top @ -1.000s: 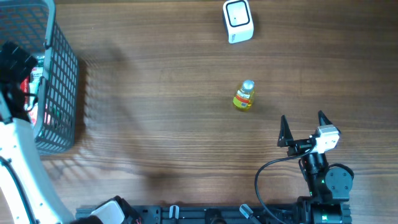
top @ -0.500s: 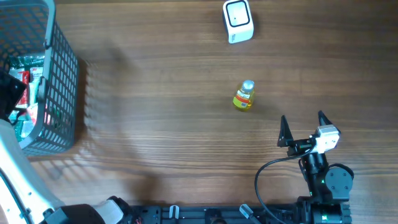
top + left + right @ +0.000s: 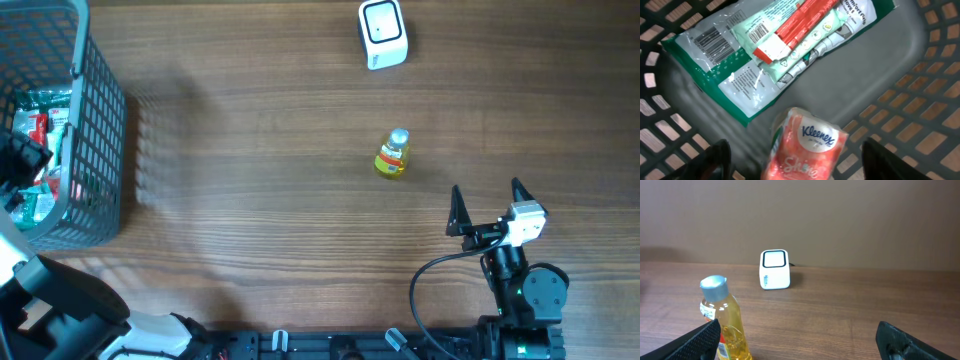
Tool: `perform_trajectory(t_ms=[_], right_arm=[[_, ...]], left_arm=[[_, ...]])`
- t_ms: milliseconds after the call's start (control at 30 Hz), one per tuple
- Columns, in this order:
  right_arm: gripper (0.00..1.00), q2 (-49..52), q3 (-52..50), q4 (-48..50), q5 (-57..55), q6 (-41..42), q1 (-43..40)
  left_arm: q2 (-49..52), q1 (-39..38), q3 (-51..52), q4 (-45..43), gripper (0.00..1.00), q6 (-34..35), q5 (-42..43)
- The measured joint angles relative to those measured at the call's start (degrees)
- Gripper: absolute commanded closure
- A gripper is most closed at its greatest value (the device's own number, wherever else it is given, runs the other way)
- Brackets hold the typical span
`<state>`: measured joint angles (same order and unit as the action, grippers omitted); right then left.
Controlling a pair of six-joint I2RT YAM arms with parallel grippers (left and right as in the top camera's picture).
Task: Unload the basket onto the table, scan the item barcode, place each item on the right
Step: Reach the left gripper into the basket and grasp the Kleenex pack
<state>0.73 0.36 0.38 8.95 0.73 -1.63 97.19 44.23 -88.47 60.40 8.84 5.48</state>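
Up close, from left wrist: left claw [image 3: 799, 157] spread wide inside basket [image 3: 920, 100], gripping nothing, astride orange tissue pack [image 3: 807, 147] without touching it; green packets [image 3: 740, 75] with barcodes lying beyond. Seen from overhead: basket at left edge of table [image 3: 260, 220]. Bottle [image 3: 392, 155] upright mid-table, scanner [image 3: 382, 35] near far edge, well apart. Right claw [image 3: 486, 190] near front edge, fully spread, empty.

Matt wood-grain table [image 3: 250, 200], plastic mesh basket [image 3: 100, 130], glossy film packets [image 3: 740, 70]
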Motion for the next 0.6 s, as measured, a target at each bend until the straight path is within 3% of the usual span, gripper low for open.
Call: perform_trajectory(t_ms=[400,500,600], right_arm=[[0.00,0.00,0.00,0.00,0.00,0.00,0.00],[0.00,0.00,0.00,0.00,0.00,0.00,0.00],[0.00,0.00,0.00,0.00,0.00,0.00,0.00]], left_arm=[[3.39,0.04,3.06,1.27,0.00,-1.31,3.21],[7.17,0.04,4.81,1.18,0.09,-1.33,4.31],[7.30,0.04,6.80,-0.74,0.10,-1.51,5.11]])
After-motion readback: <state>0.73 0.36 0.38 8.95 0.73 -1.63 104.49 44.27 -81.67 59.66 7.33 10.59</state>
